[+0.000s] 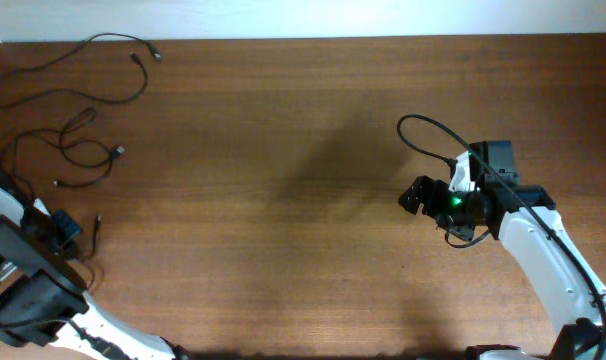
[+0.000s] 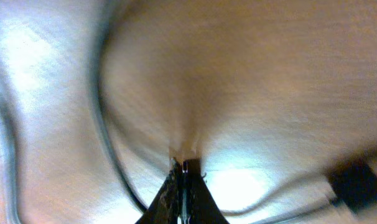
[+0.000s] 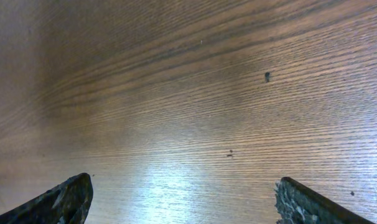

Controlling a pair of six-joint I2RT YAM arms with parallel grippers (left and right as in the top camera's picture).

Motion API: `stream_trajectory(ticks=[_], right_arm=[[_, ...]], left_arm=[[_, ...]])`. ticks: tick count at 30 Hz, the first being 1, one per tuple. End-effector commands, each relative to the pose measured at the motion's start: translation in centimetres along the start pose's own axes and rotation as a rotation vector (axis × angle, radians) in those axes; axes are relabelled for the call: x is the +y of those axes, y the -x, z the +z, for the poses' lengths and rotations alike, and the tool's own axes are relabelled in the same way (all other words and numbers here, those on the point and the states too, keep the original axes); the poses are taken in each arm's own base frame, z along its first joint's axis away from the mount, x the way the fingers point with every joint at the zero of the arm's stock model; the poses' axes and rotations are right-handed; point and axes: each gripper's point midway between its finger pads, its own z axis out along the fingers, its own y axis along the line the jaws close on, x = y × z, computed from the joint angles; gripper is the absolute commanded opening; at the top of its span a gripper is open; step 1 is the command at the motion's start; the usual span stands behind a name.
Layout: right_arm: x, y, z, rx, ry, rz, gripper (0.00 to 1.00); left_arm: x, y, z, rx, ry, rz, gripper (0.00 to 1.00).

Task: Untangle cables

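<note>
Over the table (image 1: 283,200), the overhead view shows all three thin black cables in the far left part of the wood, lying apart from one another. The top cable (image 1: 103,37) sweeps in a long open curve near the back edge, with a small plug at its right end. Below it, the looped cable (image 1: 117,151) curls into a couple of loose rings. The short cable (image 1: 97,228) runs just beside the left gripper (image 1: 71,232), which sits low at the left edge. From this height I cannot tell whether they touch. The right gripper (image 1: 413,195) hangs over bare wood on the right side, well apart from every cable. A thicker arm cable (image 1: 423,125) arches behind it.

At the left wrist the picture is heavily blurred. The left gripper (image 2: 183,177) has its fingers pressed together into one dark point against the tabletop (image 2: 251,74). A smeared cord (image 2: 104,130) curves down the left side and passes near the tips. Whether it is pinched I cannot tell, nor which cable it is. A dark blocky shape (image 2: 356,183) sits at the right, too smeared to name.

At the right wrist, the right gripper (image 3: 182,180) is spread wide, with one finger in each lower corner. Only wood grain (image 3: 188,93) with a few small dark specks lies between them.
</note>
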Motion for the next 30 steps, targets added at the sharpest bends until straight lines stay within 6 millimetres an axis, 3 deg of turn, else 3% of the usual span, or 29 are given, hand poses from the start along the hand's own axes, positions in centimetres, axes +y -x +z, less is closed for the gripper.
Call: stream_trajectory(ticks=[1, 2, 4, 9, 14, 17, 25, 26, 28, 30], right_arm=[[-0.3, 0.2, -0.3, -0.023, -0.026, -0.024, 0.95], [-0.3, 0.2, -0.3, -0.023, -0.026, -0.024, 0.95], [-0.3, 0.2, -0.3, -0.023, -0.026, -0.024, 0.95], [-0.2, 0.2, -0.3, -0.024, -0.025, -0.024, 0.95], [-0.2, 0.2, -0.3, -0.023, -0.025, -0.024, 0.95], [-0.3, 0.2, -0.3, -0.022, -0.026, -0.023, 0.95], [-0.2, 0.2, -0.3, -0.024, -0.025, -0.024, 0.95], [-0.2, 0.2, -0.3, -0.024, -0.025, -0.024, 0.95], [-0.2, 0.2, -0.3, -0.024, -0.025, -0.024, 0.95], [-0.2, 0.2, -0.3, -0.024, -0.025, -0.024, 0.95]], left_arm=[[3.7, -0.5, 0.6, 0.017, 0.209, -0.036, 0.02], [3.7, -0.4, 0.6, 0.014, 0.209, -0.037, 0.11], [3.6, 0.3, 0.6, -0.015, 0.203, -0.043, 0.57], [2.4, 2.6, -0.3, -0.091, 0.129, -0.055, 0.64], [-1.8, 6.8, -4.1, -0.206, -0.136, -0.051, 0.70], [-2.0, 7.8, -5.7, -0.240, -0.157, -0.051, 0.74], [5.3, 9.0, -11.0, -0.300, 0.062, -0.155, 0.74], [6.6, 8.5, -11.5, -0.300, 0.088, -0.204, 0.75], [11.3, 6.5, -12.0, -0.265, 0.236, -0.356, 0.78], [15.0, 4.2, -11.5, -0.199, 0.312, -0.427, 0.79]])
